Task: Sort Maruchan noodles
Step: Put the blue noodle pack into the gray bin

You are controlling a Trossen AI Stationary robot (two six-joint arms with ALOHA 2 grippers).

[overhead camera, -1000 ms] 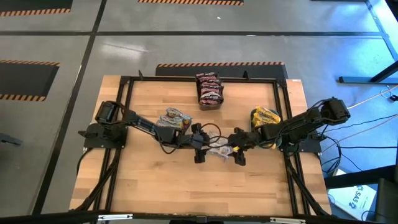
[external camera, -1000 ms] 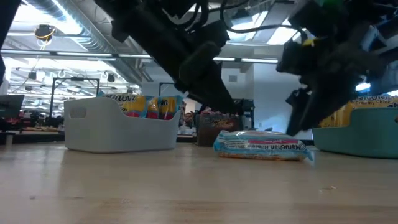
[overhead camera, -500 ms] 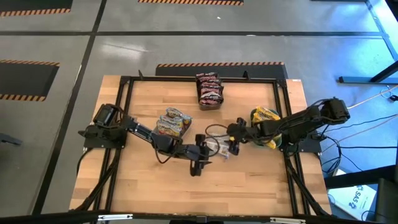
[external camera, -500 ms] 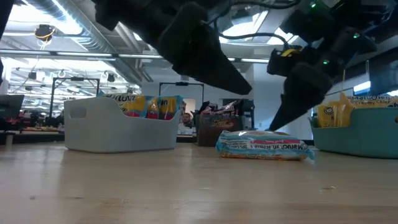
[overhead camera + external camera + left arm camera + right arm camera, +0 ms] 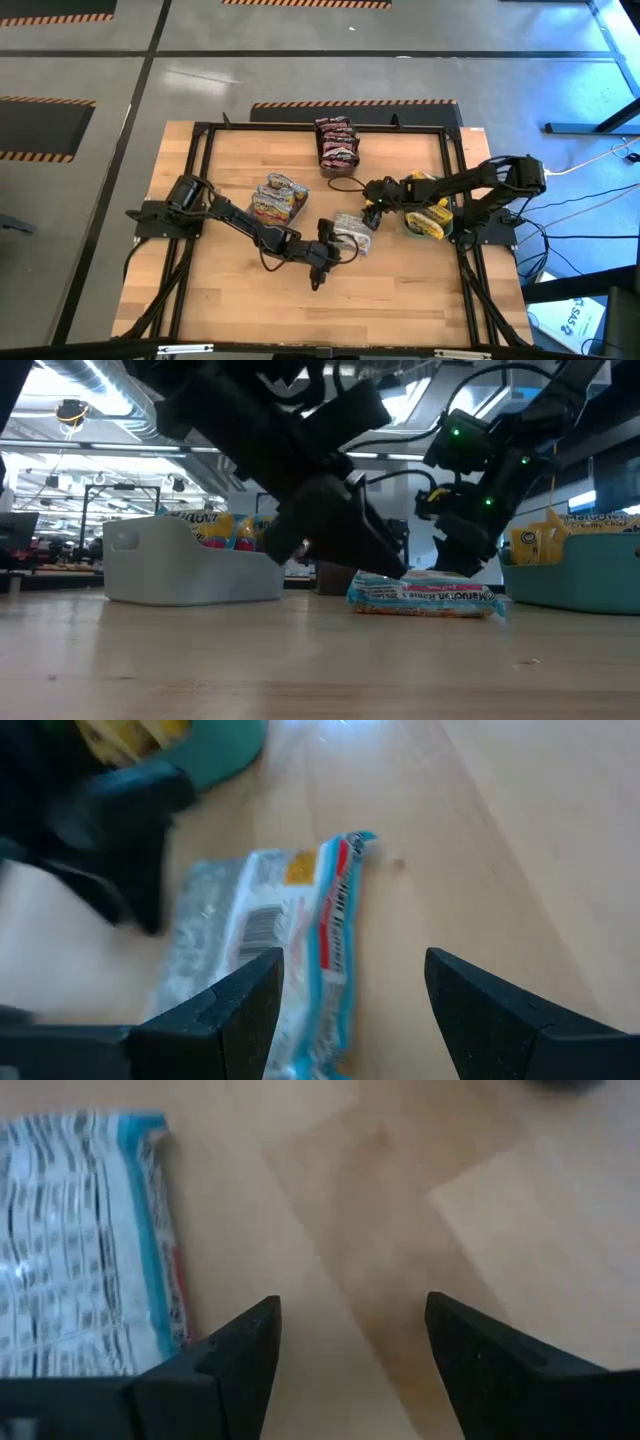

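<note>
The silver-white noodle packet (image 5: 265, 960) is blurred in the left wrist view and partly cut off at its edge. Packet print in the white bin (image 5: 190, 565) is too small to read.

Glossy plastic noodle packet (image 5: 425, 598); smooth pale wood table (image 5: 400, 290); matt grey plastic bin (image 5: 185, 572).

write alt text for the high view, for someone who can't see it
Seen from above, a silver-white noodle packet lies mid-table between two dark robot arms, the left gripper at its near-left side and the right gripper just beyond it, both with jaws open. Three bins of noodle packets stand at the left, back and right.
</note>
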